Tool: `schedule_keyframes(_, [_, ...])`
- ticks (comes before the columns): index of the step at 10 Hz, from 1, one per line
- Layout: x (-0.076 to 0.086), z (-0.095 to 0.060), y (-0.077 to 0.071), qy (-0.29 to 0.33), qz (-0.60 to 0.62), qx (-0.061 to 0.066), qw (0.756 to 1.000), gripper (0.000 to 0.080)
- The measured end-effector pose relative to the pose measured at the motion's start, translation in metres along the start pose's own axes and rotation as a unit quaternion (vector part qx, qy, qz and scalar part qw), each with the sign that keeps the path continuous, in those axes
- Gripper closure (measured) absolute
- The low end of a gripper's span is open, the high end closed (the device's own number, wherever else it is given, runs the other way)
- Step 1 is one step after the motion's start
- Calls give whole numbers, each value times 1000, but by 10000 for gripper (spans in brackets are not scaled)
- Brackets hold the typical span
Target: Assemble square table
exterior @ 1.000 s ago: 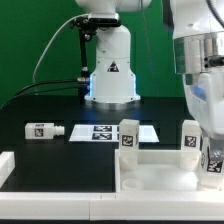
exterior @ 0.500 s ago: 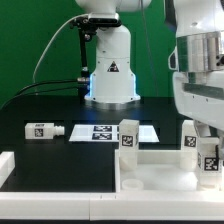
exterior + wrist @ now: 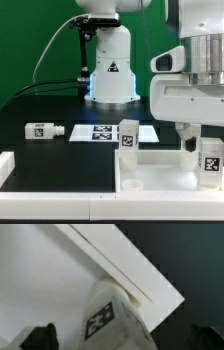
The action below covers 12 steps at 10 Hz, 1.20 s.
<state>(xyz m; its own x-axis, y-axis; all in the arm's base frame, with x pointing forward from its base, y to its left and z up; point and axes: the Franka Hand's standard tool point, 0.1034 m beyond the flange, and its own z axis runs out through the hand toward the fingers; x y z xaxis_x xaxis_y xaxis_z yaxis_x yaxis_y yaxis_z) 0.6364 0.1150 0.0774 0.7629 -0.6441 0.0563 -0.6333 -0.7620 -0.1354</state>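
The white square tabletop (image 3: 150,158) lies at the front right with its raised rim up. One tagged white leg (image 3: 128,135) stands at its far left corner. Another leg (image 3: 210,156) stands at its right side, and a third (image 3: 190,144) behind it is mostly hidden by the hand. A fourth leg (image 3: 45,129) lies on the black table at the exterior view's left. My gripper (image 3: 196,136) hangs over the right legs. In the wrist view a tagged leg (image 3: 110,319) stands at the tabletop's (image 3: 50,280) corner between my open gripper (image 3: 122,340); both dark fingers stand clear of it.
The marker board (image 3: 105,132) lies flat between the lying leg and the tabletop. A plain white bar (image 3: 6,165) sits at the front left edge. The robot base (image 3: 110,70) stands behind at the middle.
My hand has turned in place, now covering more of the right legs. The legs and the tabletop have not moved.
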Motion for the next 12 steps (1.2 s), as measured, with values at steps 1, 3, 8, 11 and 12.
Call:
schedule_keyframes(1, [7,-3,0,13,-145,-8,989,151])
schedule_keyframes(3, [10,-3,1,18,-194,-10,981,151])
schedule_keyframes(8, [10,-2,2,18,-77,-9,997,515])
schedule_keyframes(11, [10,-2,5,13,138,-12,990,515])
schedule_keyframes(12, [11,-2,7,8,243,-12,970,515])
